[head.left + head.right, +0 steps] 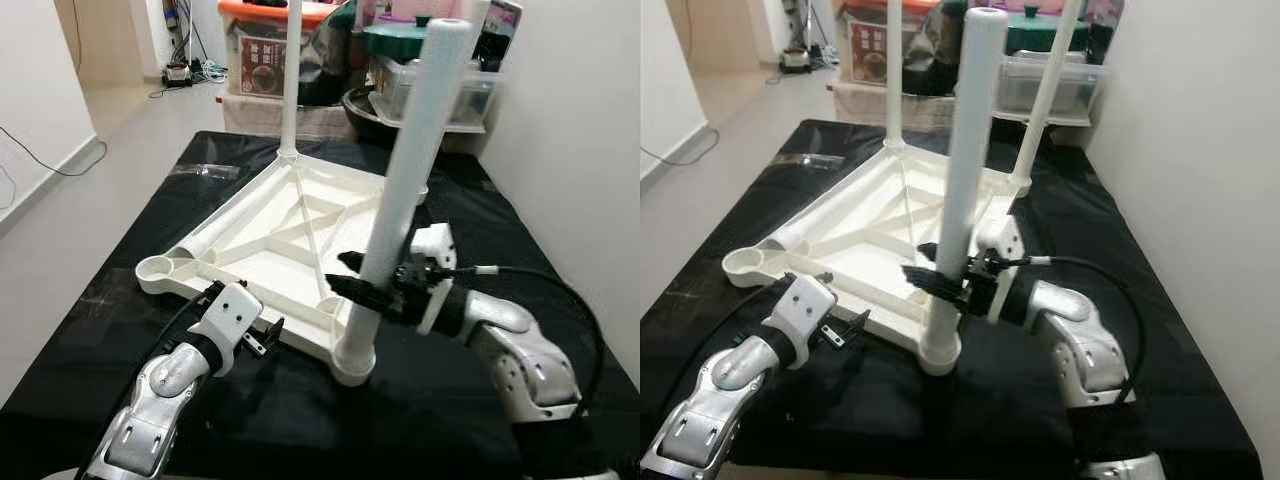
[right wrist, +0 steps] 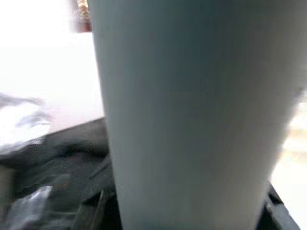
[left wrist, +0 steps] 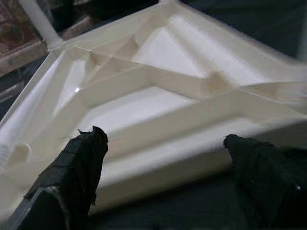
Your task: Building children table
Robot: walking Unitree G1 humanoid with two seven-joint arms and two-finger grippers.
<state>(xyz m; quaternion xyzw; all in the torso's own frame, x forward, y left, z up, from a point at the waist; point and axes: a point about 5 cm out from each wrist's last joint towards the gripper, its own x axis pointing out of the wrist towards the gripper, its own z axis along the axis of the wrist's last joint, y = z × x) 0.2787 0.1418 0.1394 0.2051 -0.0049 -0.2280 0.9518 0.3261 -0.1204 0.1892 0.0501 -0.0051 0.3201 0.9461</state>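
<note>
A black cloth (image 1: pixel 120 330) with a soft matte weave covers the work surface, and a pale tiled floor (image 1: pixel 130 130) runs along its left side. On the cloth lies the tabletop (image 1: pixel 290 240), upside down: a cream plastic square with raised ribs that cross its underside and a round socket at each corner. Three white legs stand in those sockets. The near leg (image 1: pixel 405 190), a smooth thick tube, rises tilted from the near corner socket. The far leg (image 1: pixel 291 80) and the right leg (image 1: pixel 1050 90) are thinner in the picture, and their tops are cut off by the frame edge. A fourth tube (image 1: pixel 205 240) lies flat along the tabletop's left edge, beside the empty left corner socket (image 1: pixel 157 268).

Behind the cloth sit storage boxes: one with an orange lid (image 1: pixel 265 45), one clear box (image 1: pixel 430 90) with a dark green lid. Their contents are hard to make out.

The right gripper (image 1: pixel 362 278) is clamped around the near leg low on its length, black fingers on either side of the tube. In the right wrist view the leg is a blurred grey column that hides nearly all else.

The left gripper (image 1: pixel 266 338) hovers at the tabletop's near edge, its fingers (image 3: pixel 84 163) spread apart with nothing between them. A flat strip of clear tape is stuck to the cloth at the far left.
</note>
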